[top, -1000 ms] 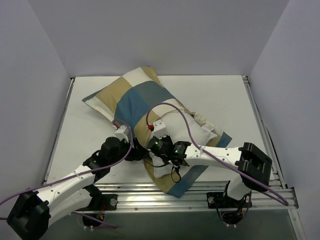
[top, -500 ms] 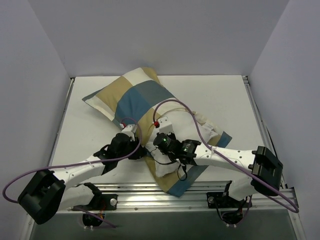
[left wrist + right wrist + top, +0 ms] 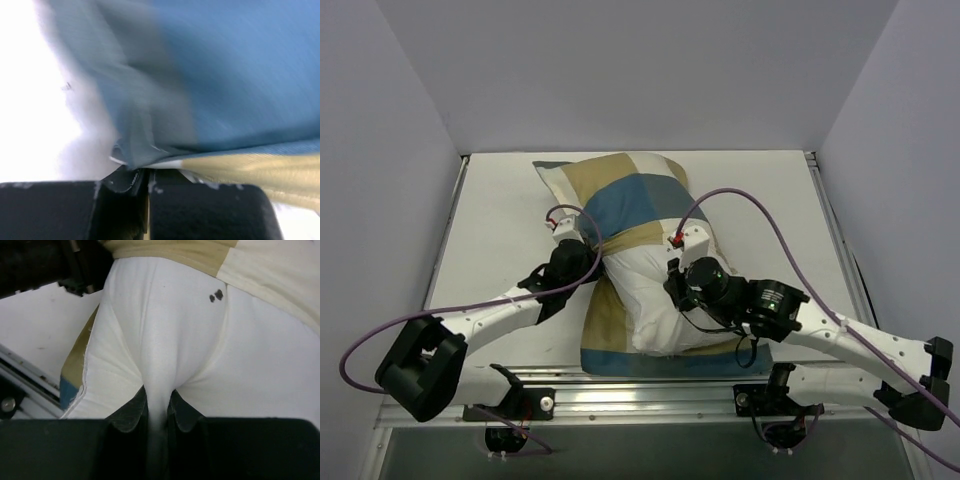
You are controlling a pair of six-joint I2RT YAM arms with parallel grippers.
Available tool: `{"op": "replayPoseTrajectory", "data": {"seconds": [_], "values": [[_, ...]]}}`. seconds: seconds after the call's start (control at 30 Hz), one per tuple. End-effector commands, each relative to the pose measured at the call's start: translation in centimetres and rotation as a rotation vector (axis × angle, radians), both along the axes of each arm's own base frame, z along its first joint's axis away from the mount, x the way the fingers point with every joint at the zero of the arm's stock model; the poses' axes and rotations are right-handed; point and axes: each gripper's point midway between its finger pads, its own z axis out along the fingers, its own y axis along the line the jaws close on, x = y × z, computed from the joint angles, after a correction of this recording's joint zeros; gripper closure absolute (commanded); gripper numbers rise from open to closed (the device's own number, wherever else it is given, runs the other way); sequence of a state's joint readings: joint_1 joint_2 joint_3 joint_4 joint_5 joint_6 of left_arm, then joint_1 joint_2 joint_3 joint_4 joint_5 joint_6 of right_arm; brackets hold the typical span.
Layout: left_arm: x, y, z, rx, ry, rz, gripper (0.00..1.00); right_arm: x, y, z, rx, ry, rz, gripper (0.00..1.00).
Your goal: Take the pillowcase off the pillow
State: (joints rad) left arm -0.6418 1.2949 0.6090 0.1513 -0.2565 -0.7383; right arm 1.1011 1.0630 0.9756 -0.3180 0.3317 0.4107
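The pillowcase (image 3: 620, 195), in blue, tan and white blocks, covers the far half of the pillow at the middle of the table. The white pillow (image 3: 650, 295) bulges out of its near opening. My left gripper (image 3: 592, 258) is at the case's bunched edge on the left side; in the left wrist view the jaws (image 3: 145, 172) are shut on a fold of blue and tan pillowcase (image 3: 240, 75). My right gripper (image 3: 672, 282) is on the bare pillow's right side. In the right wrist view it (image 3: 159, 402) is shut on a pinched ridge of white pillow (image 3: 165, 330).
The loose near end of the case lies flat under the pillow, down to a blue strip (image 3: 660, 362) by the metal rail (image 3: 650, 388) at the table's near edge. White walls close the table on three sides. Purple cables loop above both arms.
My left gripper has gone from open to shut on the pillowcase edge. The pillow and case have swung round to lie front to back, and more white pillow shows. The right arm has swung out to the right.
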Motion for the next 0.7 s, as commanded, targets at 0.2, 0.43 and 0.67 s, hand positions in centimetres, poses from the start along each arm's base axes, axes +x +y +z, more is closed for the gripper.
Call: {"op": "replayPoseTrajectory", "data": {"seconds": [0.2, 0.43, 0.67], "values": [[8.5, 3.9, -0.7, 0.067, -0.056, 0.319, 0.98, -5.8, 0.9, 5.7, 0.158, 0.049, 0.318, 1.00], [12.0, -1.5, 4.1, -0.079, -0.137, 0.110, 0.63, -5.1, 6.0, 2.6, 0.218, 0.103, 0.366, 1.00], [9.1, 6.1, 10.6, 0.004, -0.180, 0.186, 0.06, -0.6, 12.0, 1.2, 0.266, 0.079, 0.290, 0.77]]}}
